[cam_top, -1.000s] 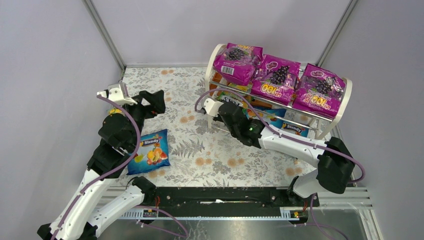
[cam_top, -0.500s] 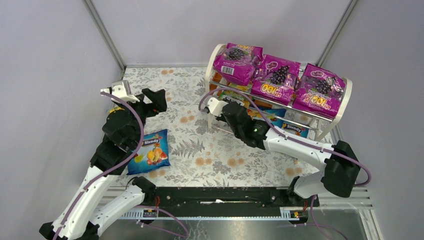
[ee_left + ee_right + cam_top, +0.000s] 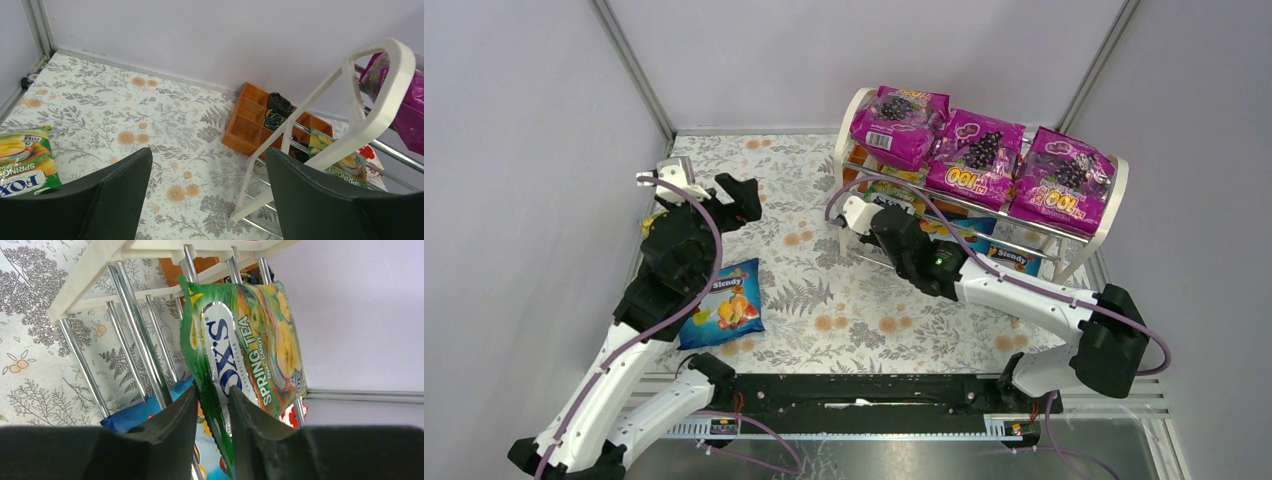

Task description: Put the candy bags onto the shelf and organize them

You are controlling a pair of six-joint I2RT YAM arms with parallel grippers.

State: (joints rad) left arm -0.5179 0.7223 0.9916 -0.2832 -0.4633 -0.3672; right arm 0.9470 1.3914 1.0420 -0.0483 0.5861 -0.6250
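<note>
The left arm [image 3: 664, 262] and right arm [image 3: 1014, 290] have white links, black joints and a purple cable [image 3: 713, 240] each. The right one shows a green light [image 3: 941, 261]. The left gripper [image 3: 207, 167] and right gripper [image 3: 212, 396] are matte black.

The right pincer [image 3: 212, 392] covers the FOX'S bag's [image 3: 250, 350] lower edge, and both hide most of the blue bag [image 3: 142, 415].

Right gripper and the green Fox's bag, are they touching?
Touching. The right wrist view shows the right gripper opening around the green Fox's bag at its lower edge.
</note>
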